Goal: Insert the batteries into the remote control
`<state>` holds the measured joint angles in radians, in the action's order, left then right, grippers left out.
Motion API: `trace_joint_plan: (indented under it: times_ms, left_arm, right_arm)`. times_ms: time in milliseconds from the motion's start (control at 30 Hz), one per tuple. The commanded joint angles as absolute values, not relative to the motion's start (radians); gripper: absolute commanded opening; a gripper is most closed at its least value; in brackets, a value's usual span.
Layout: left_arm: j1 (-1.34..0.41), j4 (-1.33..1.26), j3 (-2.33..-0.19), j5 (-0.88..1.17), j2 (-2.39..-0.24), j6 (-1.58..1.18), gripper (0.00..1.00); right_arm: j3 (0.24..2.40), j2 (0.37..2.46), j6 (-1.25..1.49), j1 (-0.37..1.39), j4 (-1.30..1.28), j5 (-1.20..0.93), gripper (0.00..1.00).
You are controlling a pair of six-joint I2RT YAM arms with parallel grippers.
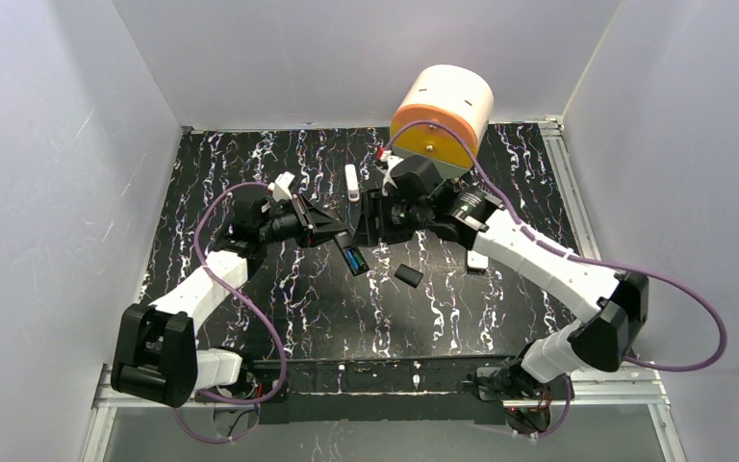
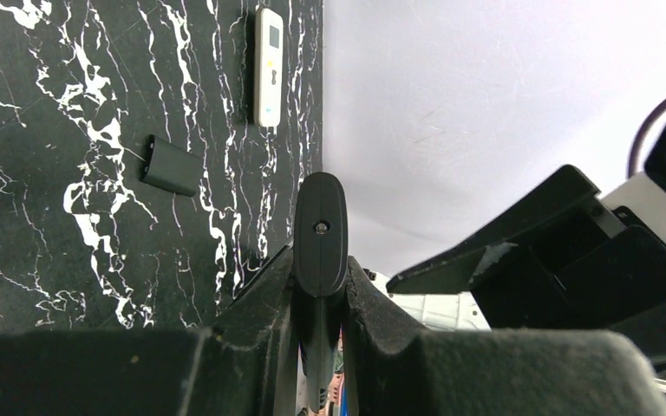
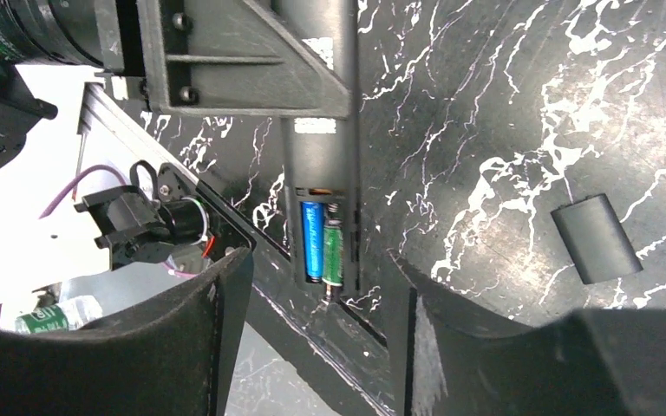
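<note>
the right gripper (image 3: 312,286) is hanging released, jaws apart; just ahead, the black remote (image 3: 321,104) is sitting clenched in the left gripper (image 2: 319,299), blue battery (image 3: 313,238) and green battery (image 3: 335,251) lying in its open bay. beyond, rightward, the cover (image 3: 597,238) is resting on the table (image 3: 486,104): probably light, stiff, slick, so pinching its long edges looks safest

Left fingers (image 2: 262,305) clamped (right fingers (image 3: 186,347) apart)
</note>
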<state>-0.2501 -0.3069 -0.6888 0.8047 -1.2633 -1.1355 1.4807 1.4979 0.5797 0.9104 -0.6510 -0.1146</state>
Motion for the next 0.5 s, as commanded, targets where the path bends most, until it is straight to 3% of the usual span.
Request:
trace_joint_plan:
  times_ms: [0,167,467]
  left_arm:
    - [-0.243,-0.321,-0.74,0.841,-1.209,-1.172,0.0]
    - [-0.244,-0.364,-0.758,0.823,-1.176,-1.268,0.0]
    - [-0.244,-0.563,-0.749,0.74,-1.157,-1.591,0.0]
  right_arm:
    - [1.349,1.389,0.732,0.89,-0.425,-0.102,0.7]
    - [1.093,1.209,0.931,0.889,-0.051,-0.026,0.91]
    - [0.873,1.057,1.117,0.89,0.332,0.108,0.99]
